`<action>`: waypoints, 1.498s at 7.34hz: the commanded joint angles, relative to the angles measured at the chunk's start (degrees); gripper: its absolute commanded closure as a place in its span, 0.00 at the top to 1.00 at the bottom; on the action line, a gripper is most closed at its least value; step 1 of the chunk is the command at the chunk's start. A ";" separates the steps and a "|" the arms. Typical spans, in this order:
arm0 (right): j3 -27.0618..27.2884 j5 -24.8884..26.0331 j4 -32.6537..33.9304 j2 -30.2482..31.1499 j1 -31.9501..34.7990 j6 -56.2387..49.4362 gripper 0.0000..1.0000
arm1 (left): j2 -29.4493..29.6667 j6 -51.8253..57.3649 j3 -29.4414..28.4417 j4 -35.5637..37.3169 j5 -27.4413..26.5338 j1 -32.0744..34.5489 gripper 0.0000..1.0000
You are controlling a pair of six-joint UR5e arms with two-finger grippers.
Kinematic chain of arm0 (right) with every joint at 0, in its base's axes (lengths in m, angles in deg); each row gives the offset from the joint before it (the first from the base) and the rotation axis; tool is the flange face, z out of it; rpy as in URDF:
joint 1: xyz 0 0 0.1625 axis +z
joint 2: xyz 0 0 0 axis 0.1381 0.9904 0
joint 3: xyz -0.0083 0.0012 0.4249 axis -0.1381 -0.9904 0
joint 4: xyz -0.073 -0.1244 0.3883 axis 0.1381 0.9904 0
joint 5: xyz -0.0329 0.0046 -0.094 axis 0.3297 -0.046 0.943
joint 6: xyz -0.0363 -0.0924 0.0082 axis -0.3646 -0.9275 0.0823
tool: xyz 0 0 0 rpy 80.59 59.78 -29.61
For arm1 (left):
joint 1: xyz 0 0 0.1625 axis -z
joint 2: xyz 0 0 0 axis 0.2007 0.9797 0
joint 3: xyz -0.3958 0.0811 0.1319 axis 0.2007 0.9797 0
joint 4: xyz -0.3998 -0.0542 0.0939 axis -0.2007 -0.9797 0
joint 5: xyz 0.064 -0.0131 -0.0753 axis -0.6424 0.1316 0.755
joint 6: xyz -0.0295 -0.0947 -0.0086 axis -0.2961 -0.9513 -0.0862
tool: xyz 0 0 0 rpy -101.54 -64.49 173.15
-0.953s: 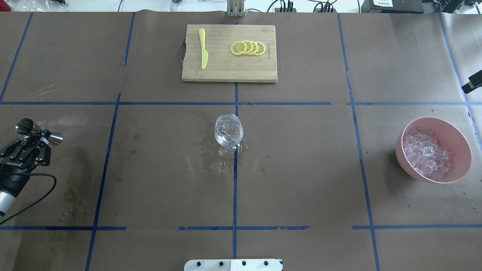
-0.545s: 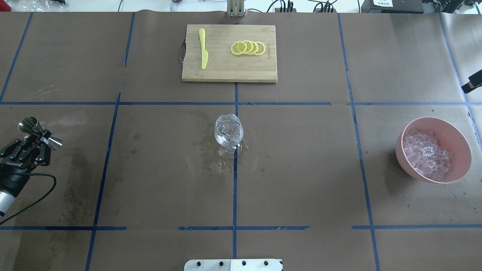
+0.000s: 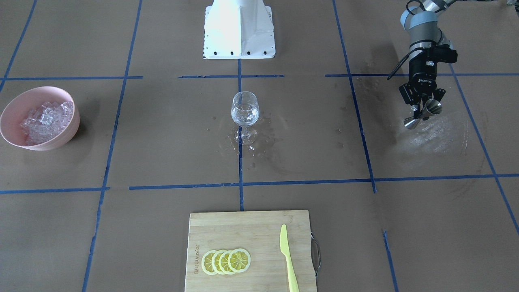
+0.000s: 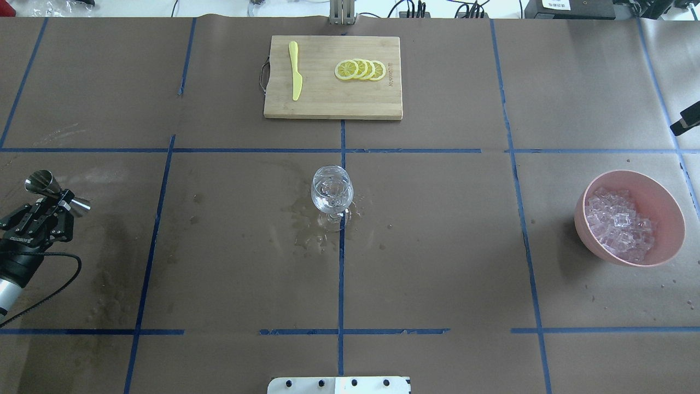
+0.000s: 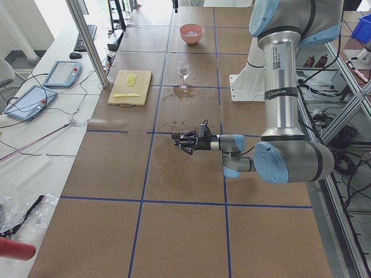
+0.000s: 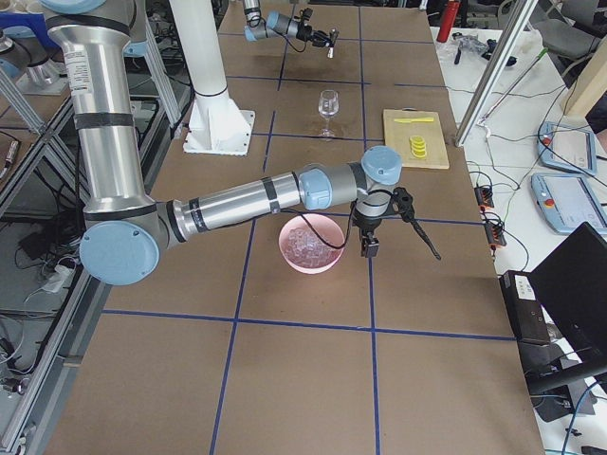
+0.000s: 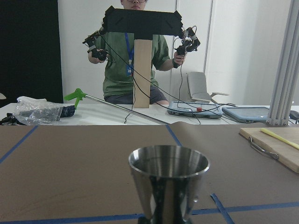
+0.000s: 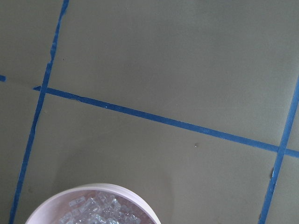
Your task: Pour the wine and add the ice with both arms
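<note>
A clear wine glass (image 4: 332, 191) stands at the table's middle, also in the front view (image 3: 245, 108); any wine in it is barely visible. Wet patches surround its foot. My left gripper (image 4: 56, 200) is at the far left, shut on a steel jigger (image 4: 39, 181), held above the table. The jigger looks upright in the left wrist view (image 7: 168, 179). The ice (image 4: 619, 224) fills a pink bowl (image 4: 664, 202) at the right. My right gripper (image 6: 398, 201) shows best in the right side view, just beyond the bowl (image 6: 285, 248); I cannot tell its state.
A bamboo cutting board (image 4: 328, 104) with lemon slices (image 4: 360, 69) and a yellow knife (image 4: 295, 71) lies at the far middle. The white pedestal base (image 3: 238, 28) stands at the robot's side. Damp stains (image 4: 109, 284) mark the paper by the left arm.
The jigger in the left gripper shifted and turned very slightly. The glass, the bowl and the board have not moved.
</note>
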 commanded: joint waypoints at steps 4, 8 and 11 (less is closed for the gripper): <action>0.35 0.00 0.00 0.18 0.00 0.03 1.00 | 0.51 -1.09 -2.14 1.41 1.56 -1.10 0.09; 0.44 0.00 0.00 0.27 0.00 0.03 1.00 | 2.35 -1.71 -3.81 2.82 1.56 -1.63 0.14; 0.35 0.00 0.00 0.27 0.00 0.03 1.00 | 2.62 -1.80 -4.08 2.91 1.47 -2.33 0.20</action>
